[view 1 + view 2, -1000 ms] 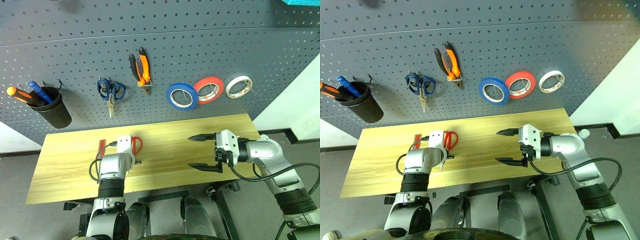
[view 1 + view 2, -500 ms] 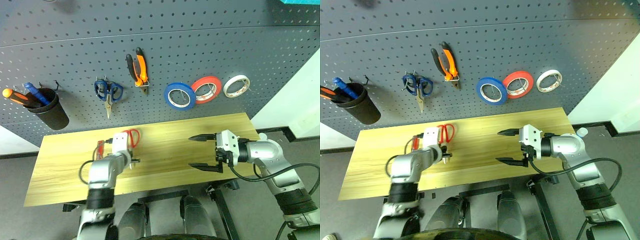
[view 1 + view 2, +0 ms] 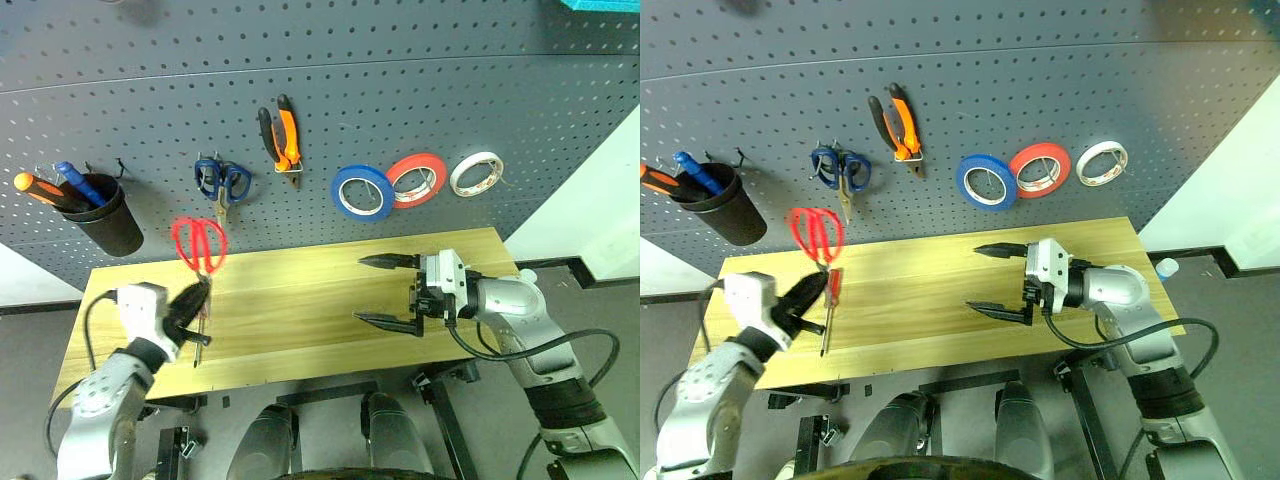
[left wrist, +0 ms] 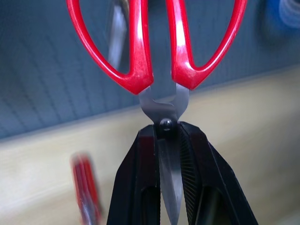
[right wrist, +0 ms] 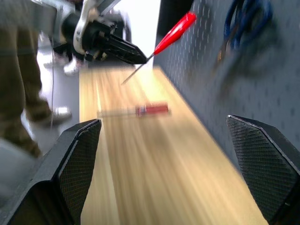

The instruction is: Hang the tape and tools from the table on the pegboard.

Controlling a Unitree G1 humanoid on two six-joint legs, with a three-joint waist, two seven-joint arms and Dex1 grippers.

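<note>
- Your left gripper (image 3: 190,300) is pinching the red-handled scissors (image 3: 198,245) by the blades, handles up, lifted clear of the table (image 3: 300,300) in front of the pegboard (image 3: 400,90).
- Your right gripper (image 3: 385,290) is spread wide over the table, holding nothing.
- The red-handled screwdriver (image 3: 830,295) lies on the table near the left gripper.
- Blue tape (image 3: 363,192) and pliers (image 3: 281,135) already hang.
- Next, you'll likely need to slip a handle loop over a free hook.
</note>
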